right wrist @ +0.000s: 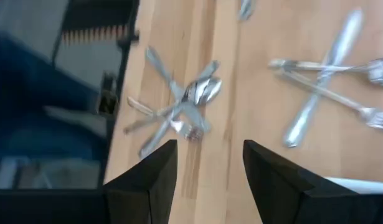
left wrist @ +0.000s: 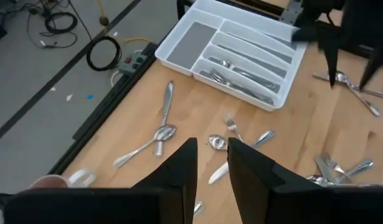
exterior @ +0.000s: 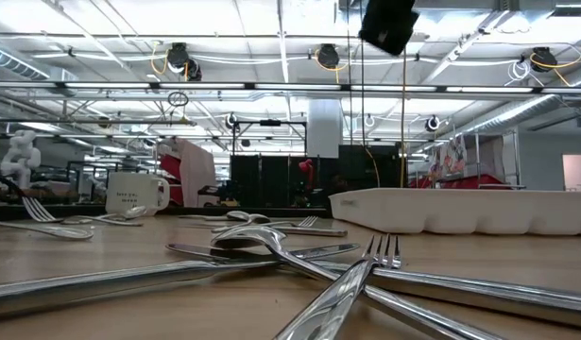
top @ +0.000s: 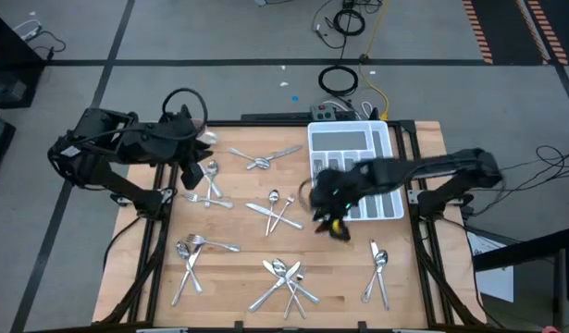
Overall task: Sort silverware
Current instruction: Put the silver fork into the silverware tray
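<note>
The tabletop [top: 247, 314] fills the middle of the high view, and the white tray [top: 353, 139] sits at its upper right with a few pieces already lying in its long slots. Most of the silverware [top: 284, 277] is still loose on the wood: a crossed heap at lower centre, forks [top: 190, 254] at lower left, a small cluster [top: 277, 211] in the middle, a pair [top: 270, 157] near the top, and two or three pieces [top: 378, 268] at lower right.

My right pincer [top: 335, 225] hangs just off the tray's lower left corner, above bare wood between the middle cluster and the lower-right pieces. In its wrist view the fingers [right wrist: 147, 180] stand apart with nothing between them, so it is open and empty. My left pincer [top: 193, 174] waits at the upper left of the high view, near a spoon [top: 213, 169]; its fingers [left wrist: 179, 171] stand a little apart and I see nothing between them.

I judge I am between drops: the right arm is free beside the tray and must fetch another piece. The next move calls for picking a single piece that is not crossed under others, lining the fingers across its handle, coming down square and closing, then carrying it to the matching slot
</note>
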Controlling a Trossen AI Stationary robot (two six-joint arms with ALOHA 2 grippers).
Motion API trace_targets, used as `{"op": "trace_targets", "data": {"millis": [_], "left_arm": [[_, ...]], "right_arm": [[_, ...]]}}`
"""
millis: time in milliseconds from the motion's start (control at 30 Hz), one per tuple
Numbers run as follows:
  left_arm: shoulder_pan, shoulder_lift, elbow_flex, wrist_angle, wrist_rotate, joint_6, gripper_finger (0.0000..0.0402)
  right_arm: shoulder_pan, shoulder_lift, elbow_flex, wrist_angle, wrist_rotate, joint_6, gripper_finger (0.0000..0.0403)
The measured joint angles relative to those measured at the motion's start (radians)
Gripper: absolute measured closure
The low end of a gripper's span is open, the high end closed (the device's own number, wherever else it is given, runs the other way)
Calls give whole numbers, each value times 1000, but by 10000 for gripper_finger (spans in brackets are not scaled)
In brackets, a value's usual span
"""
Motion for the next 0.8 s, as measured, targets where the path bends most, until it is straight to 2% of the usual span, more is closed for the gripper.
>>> {"op": "trace_targets", "data": {"millis": [200, 433, 633, 800], "left_arm": [[0, 0, 0, -1, -1, 61, 308], [0, 0, 0, -1, -1, 66, 308], [0, 0, 0, -1, 6, 66, 308], [0, 0, 0, -1, 10, 66, 308]], "right_arm": [[55, 167, 1, 31, -1, -54, 229], [63, 313, 1, 40, -34, 100, 229], [67, 380, 2, 136, -114, 149, 229], [74, 409, 2, 166, -73, 174, 229]]}}
